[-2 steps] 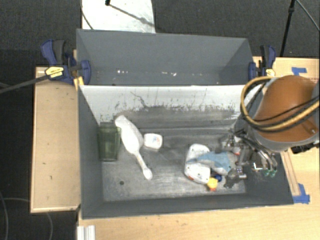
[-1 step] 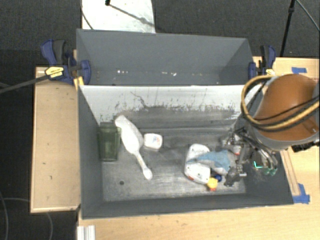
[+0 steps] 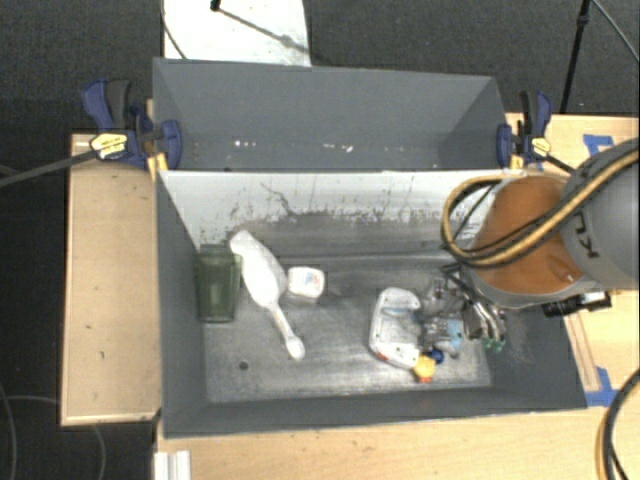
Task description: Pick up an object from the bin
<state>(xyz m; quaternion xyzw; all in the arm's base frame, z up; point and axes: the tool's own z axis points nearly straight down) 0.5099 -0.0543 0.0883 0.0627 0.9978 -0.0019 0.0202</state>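
Nearest, on the front right of the grey metal bin (image 3: 330,373) floor: a small yellow-orange rounded piece (image 3: 424,369), smooth, touching the lower corner of a white crumpled plastic packet with blue print (image 3: 393,334). Just right of this packet, low over the floor: the gripper (image 3: 447,330), close against the packet's right edge. Impossible to tell how wide open, or whether anything is held. Packet to the gripper's left, long axis roughly front to back. Probably soft, slippery to pinch. Farther back and left, well apart: a white plastic scoop with thin handle (image 3: 264,286), lying diagonally; a small white round tub (image 3: 306,283) just beside it; a dark green matte block (image 3: 216,284) near the left wall.
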